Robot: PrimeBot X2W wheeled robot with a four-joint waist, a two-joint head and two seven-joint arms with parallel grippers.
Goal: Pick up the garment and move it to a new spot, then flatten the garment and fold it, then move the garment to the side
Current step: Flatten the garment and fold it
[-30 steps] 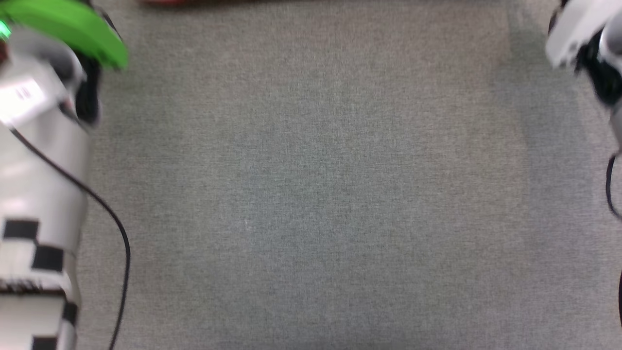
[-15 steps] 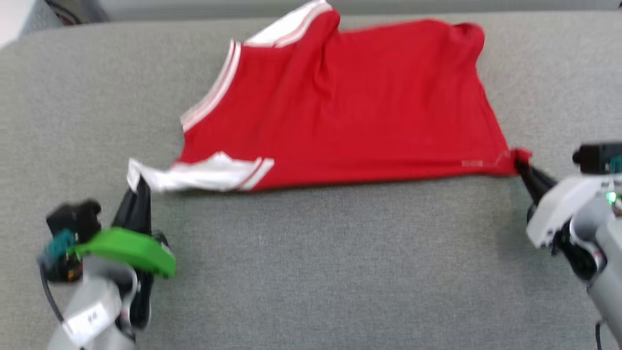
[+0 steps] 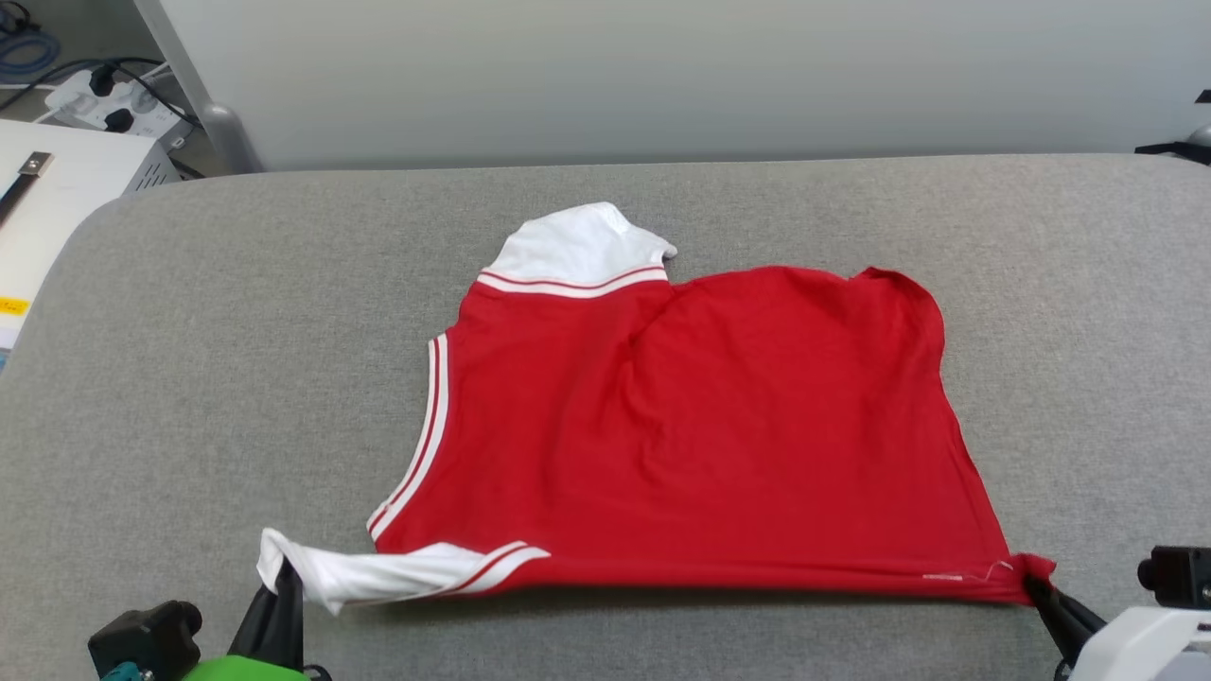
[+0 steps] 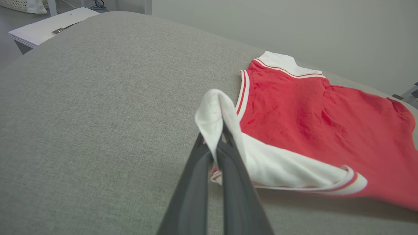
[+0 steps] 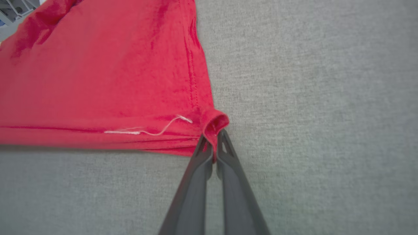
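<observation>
Head view has the garment (image 3: 700,435) lying mid-table on the grey fabric-covered table (image 3: 189,378), plain red face up (no print shows on this side), its near edge strung between the two hands. The left hand (image 3: 284,579) has its fingers pressed together on the bunched tip of the near white sleeve (image 3: 407,572). The right hand (image 5: 214,140) pinches the rolled hem corner (image 5: 215,122), just beside a loose white thread (image 5: 147,132). The far sleeve (image 3: 577,246) lies flat, pointing away from the robot.

I judge this to be the flattening step — the jersey sits on the table, but a soft ridge runs through the middle of the red body and the near sleeve is crumpled over the left fingertips. The next move likely calls for an even outward-and-toward-the-robot pull with both hands at matching height, then lowering the edge to the cloth before letting go — an uneven tug would skew the body or drag the far sleeve under.
</observation>
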